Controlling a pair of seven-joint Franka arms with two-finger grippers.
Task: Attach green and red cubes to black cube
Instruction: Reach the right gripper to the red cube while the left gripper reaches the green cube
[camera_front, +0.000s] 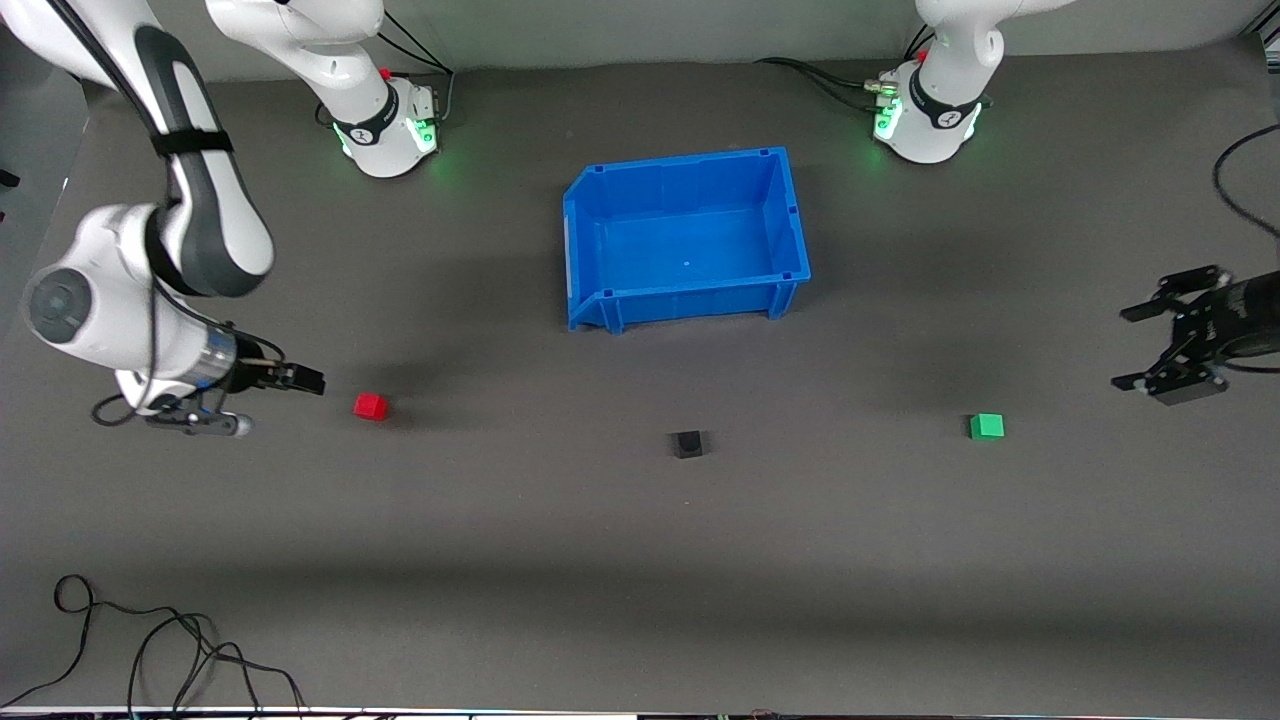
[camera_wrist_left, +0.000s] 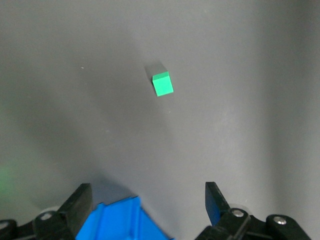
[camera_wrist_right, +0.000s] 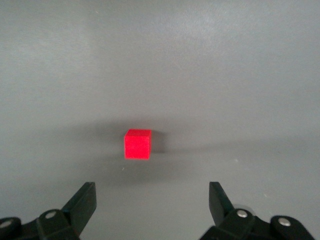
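The black cube (camera_front: 688, 443) sits on the grey table, nearer to the front camera than the blue bin. The red cube (camera_front: 370, 406) lies toward the right arm's end of the table, and the green cube (camera_front: 987, 426) toward the left arm's end. My right gripper (camera_front: 308, 380) is open and empty, up in the air short of the red cube, which also shows in the right wrist view (camera_wrist_right: 137, 144) a little ahead of that gripper (camera_wrist_right: 150, 200). My left gripper (camera_front: 1132, 346) is open and empty, up in the air near the table's end. The left wrist view shows the green cube (camera_wrist_left: 162, 84) well ahead of that gripper (camera_wrist_left: 148, 200).
An empty blue bin (camera_front: 690, 300) stands mid-table near the arm bases; a corner of it shows in the left wrist view (camera_wrist_left: 117, 222). Loose black cables (camera_front: 150, 650) lie at the front corner at the right arm's end. Another cable (camera_front: 1235, 190) curls at the left arm's end.
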